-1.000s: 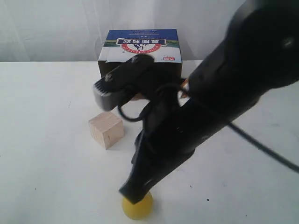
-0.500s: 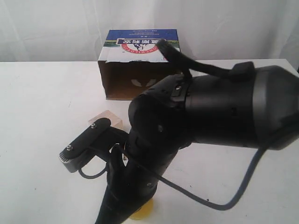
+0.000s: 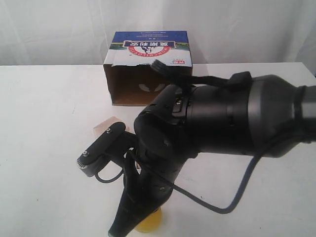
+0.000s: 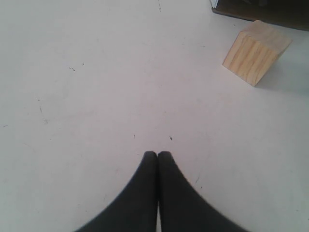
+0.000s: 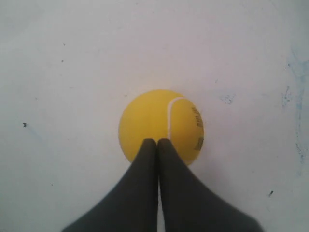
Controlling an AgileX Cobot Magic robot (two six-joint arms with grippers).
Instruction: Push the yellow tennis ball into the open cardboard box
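Observation:
The yellow tennis ball (image 5: pixel 161 123) lies on the white table, with a white seam and dark print on it. My right gripper (image 5: pixel 157 141) is shut, its closed fingertips lying over the ball's near side. In the exterior view the ball (image 3: pixel 150 222) peeks out at the bottom edge behind the right gripper (image 3: pixel 118 230), and that big black arm hides most of it. The open cardboard box (image 3: pixel 143 54) stands at the back with its dark opening facing the ball. My left gripper (image 4: pixel 157 153) is shut over bare table.
A pale wooden cube (image 4: pixel 256 52) sits on the table between the ball and the box, mostly hidden behind the arm in the exterior view (image 3: pixel 105 124). A dark corner of the box (image 4: pixel 260 9) shows beyond the cube. A black cable (image 3: pixel 232 195) loops off the right arm.
The right arm swung down and across the view, covering the cube. In the last half second its wrist lifted a little. The ball has stayed at the bottom edge.

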